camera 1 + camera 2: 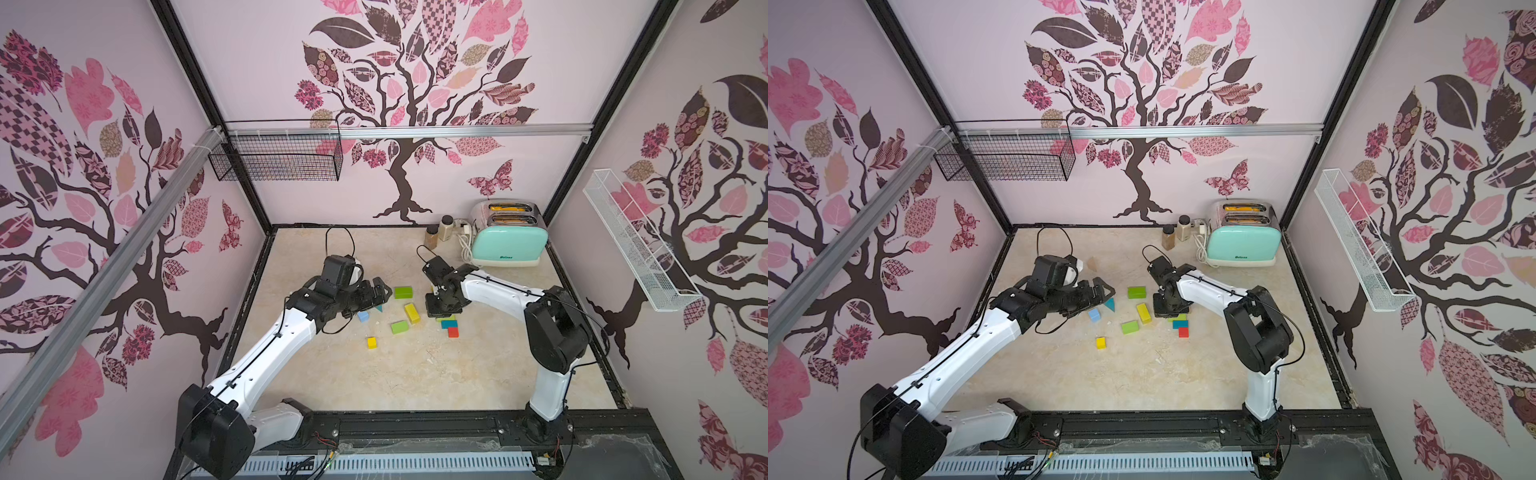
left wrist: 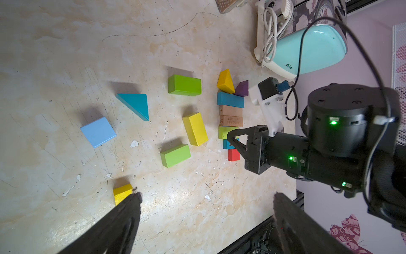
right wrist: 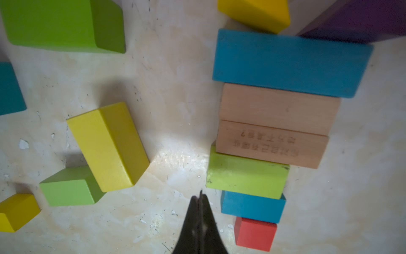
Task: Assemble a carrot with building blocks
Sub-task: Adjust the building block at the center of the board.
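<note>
Since nothing is fixed and every piece merely lies loose on the table (image 1: 415, 374), sideways knocks are judged the main risk. Nearest the base a yellow cube (image 1: 371, 342) is seen alone. Just beyond it lies a green block (image 1: 399, 327), w/ a yellow bar (image 1: 412, 312) at its corner; whether they touch cannot be told. If one is lifted carelessly, the other may be dragged.

Next comes the carrot column, laid flat and running away from the base. A red cube (image 3: 256, 234) forms the tip, followed by a small teal block (image 3: 252, 206), a lime bar (image 3: 246, 178), two tan bars (image 3: 279, 108) and a blue bar (image 3: 290, 63), all butted together. The lime bar is set slightly askew vs. the tan bars, so a nudge there could open a gap.

The right gripper (image 3: 201, 199) is seen w/ jaws pressed together and nothing held, its tips low and just beside the small teal block. Any swing toward the column would shove the narrow end out of line, esp. the red cube. At the far end a yellow wedge (image 3: 254, 13) and a purple wedge (image 3: 360, 19) are set by the blue bar and could easily be slid off.

Much of the column is hidden under the right arm in both top views, so misalignment may go unnoticed. The left gripper (image 2: 206, 195) is held above the table, jaws spread wide and empty, near a teal wedge (image 2: 136, 105) and a light-blue block (image 2: 97, 132) — both could be caught if it is lowered there. A second green block (image 1: 403, 292) lies about as far back. The toaster (image 1: 509, 245) at the back is well apart — little hazard is judged there.
</note>
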{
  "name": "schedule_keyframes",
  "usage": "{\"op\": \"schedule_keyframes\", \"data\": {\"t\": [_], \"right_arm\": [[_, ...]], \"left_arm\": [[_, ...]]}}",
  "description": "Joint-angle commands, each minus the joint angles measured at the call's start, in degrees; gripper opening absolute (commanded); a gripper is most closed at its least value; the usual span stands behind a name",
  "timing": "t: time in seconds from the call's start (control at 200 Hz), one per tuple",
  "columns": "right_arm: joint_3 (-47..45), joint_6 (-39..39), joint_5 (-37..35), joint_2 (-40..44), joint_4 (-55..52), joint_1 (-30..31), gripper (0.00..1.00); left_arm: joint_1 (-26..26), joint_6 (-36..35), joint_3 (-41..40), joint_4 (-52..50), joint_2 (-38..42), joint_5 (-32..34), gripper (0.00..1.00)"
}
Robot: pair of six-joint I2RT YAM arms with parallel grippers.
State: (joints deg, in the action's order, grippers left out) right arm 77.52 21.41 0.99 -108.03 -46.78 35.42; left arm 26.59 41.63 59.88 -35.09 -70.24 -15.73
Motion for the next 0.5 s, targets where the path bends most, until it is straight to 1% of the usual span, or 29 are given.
{"op": "schedule_keyframes", "data": {"t": [0.0, 0.24, 0.495], "right_arm": [[1.7, -0.3, -1.4, -2.1, 0.3, 0.0, 0.00], [3.4, -0.7, -1.7, -5.1, 1.0, 0.6, 0.00], [4.1, -1.0, -2.0, -5.4, 0.5, 0.7, 0.00]], "left_arm": [[-0.2, 0.0, -0.2, 1.0, 0.8, -0.1, 0.98], [-0.3, -0.1, 0.0, 0.5, 0.7, -0.1, 0.98], [-0.2, 0.0, -0.3, 0.7, 0.4, -0.1, 0.98]]}}
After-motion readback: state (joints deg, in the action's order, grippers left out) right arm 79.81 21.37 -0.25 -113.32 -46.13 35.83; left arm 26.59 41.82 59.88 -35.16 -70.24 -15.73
